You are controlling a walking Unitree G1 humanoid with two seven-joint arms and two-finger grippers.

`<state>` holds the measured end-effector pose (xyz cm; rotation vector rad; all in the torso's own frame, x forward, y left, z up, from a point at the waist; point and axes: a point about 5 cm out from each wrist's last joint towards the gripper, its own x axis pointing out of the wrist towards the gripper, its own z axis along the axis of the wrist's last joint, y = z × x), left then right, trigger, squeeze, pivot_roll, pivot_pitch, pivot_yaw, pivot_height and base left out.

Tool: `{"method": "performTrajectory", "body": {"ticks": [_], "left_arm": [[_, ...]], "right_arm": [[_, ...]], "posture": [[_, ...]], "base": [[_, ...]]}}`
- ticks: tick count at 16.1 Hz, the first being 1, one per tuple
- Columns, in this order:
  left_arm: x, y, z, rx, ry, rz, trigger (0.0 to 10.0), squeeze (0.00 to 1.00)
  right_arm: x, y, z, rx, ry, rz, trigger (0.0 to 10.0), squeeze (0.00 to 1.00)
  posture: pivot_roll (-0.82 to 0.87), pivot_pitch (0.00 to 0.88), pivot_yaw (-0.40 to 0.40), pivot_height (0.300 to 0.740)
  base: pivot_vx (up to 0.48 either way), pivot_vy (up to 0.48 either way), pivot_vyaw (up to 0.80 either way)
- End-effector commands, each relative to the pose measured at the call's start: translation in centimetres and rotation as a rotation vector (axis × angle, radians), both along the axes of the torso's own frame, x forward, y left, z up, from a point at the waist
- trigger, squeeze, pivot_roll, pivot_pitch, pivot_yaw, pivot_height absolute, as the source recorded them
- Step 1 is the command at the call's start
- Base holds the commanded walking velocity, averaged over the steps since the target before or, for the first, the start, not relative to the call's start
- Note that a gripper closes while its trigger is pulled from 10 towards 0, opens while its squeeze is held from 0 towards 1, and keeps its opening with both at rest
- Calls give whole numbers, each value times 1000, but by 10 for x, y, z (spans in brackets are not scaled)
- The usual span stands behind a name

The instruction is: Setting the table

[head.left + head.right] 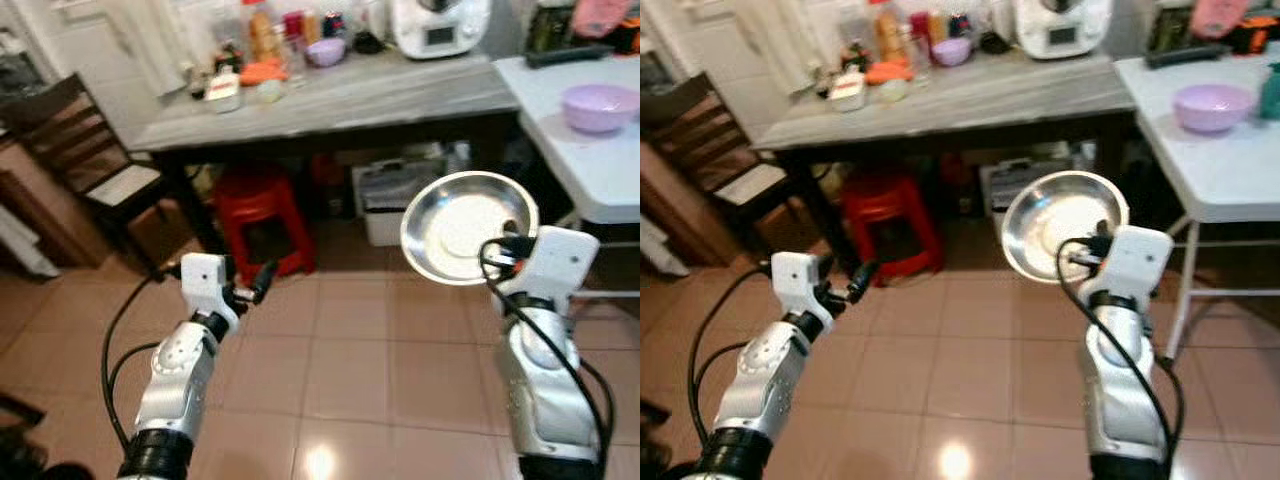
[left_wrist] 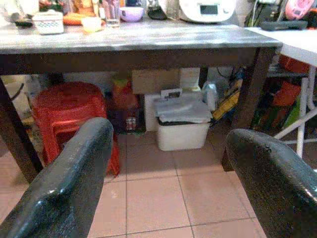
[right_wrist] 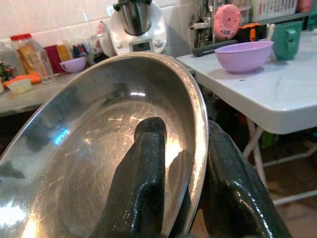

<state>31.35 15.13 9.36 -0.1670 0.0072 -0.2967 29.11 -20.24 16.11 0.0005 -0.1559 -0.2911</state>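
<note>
While the robot stands on the tiled floor, its right tool [image 1: 1088, 250] is clamped on the rim of a shiny round steel plate [image 1: 462, 222], carried in mid-air. Its left tool [image 1: 262, 279] gapes empty. Next, I judge, comes reaching the white folding counter [image 1: 600, 170] beside the lilac plastic bowl [image 1: 598, 106].

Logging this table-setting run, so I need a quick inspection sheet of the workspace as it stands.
Surface: white folding table at right; grey wooden table ahead.
Job's things: steel plate, tilted, rim clamped in right gripper; purple bowl on white table.
Clutter: jars, small purple bowl, white appliance on grey table.
Grippers: left gripper open, holding nothing.
Cables: black cables along both arms.
Surroundings: red stools, white bin, wooden chair, tiled floor.
</note>
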Motion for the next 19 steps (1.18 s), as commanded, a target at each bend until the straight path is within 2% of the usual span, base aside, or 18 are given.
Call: {"method": "performTrajectory", "body": {"ticks": [1,4,7,19], "left_arm": [[0,1,5,-3,-23,4,10000,0],[-8,-2,-1,-20,-8,-16,10000,0],[-9,-8,-1,-28,-6,-43,10000,0],[-8,-11,5,-31,-24,-64,10000,0]], "right_arm": [[-4,-1,7,-9,-35,-1,10000,0],[-13,-2,4,-13,-23,-2,10000,0],[-15,-1,3,-12,-20,2,10000,0],[-13,1,9,-19,-40,12,10000,0]], "posture": [[-165,0,176,740],[-166,0,180,740],[-170,0,188,740],[-168,0,197,740]], "base": [[304,0,0],[357,0,0],[385,0,0],[460,0,0]]}}
